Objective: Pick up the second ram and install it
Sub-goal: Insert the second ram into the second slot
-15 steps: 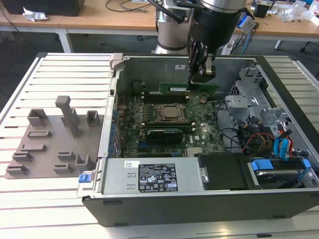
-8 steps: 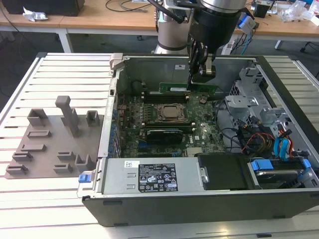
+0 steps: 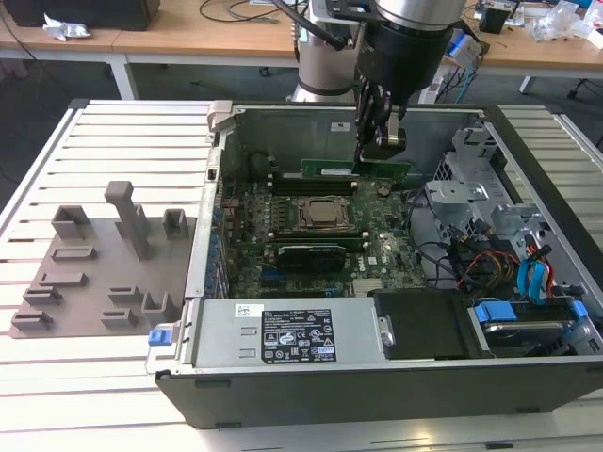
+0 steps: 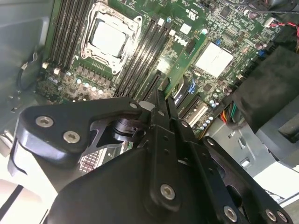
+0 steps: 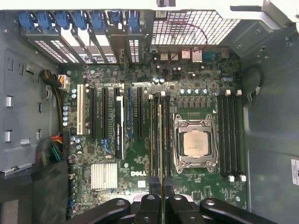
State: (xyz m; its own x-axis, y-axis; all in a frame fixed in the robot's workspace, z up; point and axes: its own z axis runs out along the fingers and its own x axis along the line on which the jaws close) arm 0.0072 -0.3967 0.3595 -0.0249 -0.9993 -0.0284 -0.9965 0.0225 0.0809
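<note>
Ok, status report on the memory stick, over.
Hand shut on memory stick. Stick held edge-down above slots beside processor socket. Nothing seen blocking.

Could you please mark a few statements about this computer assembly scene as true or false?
1. The gripper is shut on the second ram. True.
2. The second ram lies on the grey fixture plate. False: it is held over the motherboard, inside the case.
3. The grey fixture plate stands outside the case, on the exterior view's left. True.
4. A cooler covers the processor socket. False: the socket is uncovered.
</note>
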